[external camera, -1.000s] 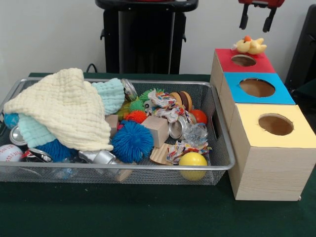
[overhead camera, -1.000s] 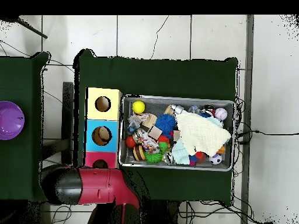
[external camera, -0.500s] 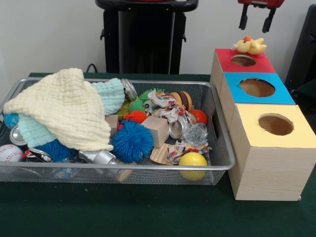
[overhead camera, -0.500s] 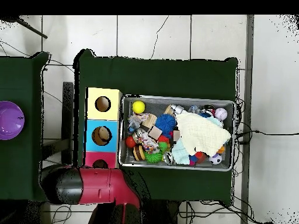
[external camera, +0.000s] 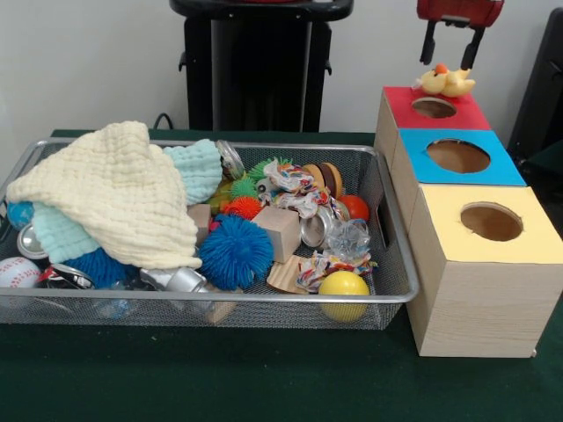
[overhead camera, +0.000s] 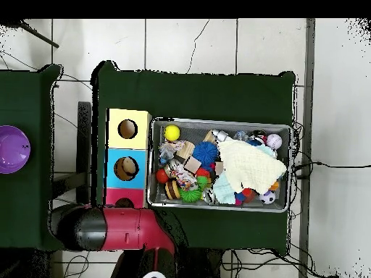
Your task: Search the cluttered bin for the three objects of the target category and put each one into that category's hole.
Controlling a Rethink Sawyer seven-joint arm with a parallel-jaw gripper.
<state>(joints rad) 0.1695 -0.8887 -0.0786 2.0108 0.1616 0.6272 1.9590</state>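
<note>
On dark green felt table (external camera: 264, 387) I see my tool (external camera: 450, 46) spread empty above the soft yellow plush duck (external camera: 445, 82) beside the red-topped wooden box's round hole (external camera: 434, 107).

Three boxes (external camera: 457, 158) with one hole each, one mesh bin (external camera: 391, 290), two cloths (external camera: 114, 189), one yellow ball (external camera: 343, 286), one baseball (external camera: 18, 272), one duck (external camera: 444, 81).

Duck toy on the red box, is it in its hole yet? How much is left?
Not yet. The duck toy sits on the red box behind the hole. The tool hangs open just above it, holding nothing. The metal bin is full of toys under a yellow cloth, so searching remains.
</note>
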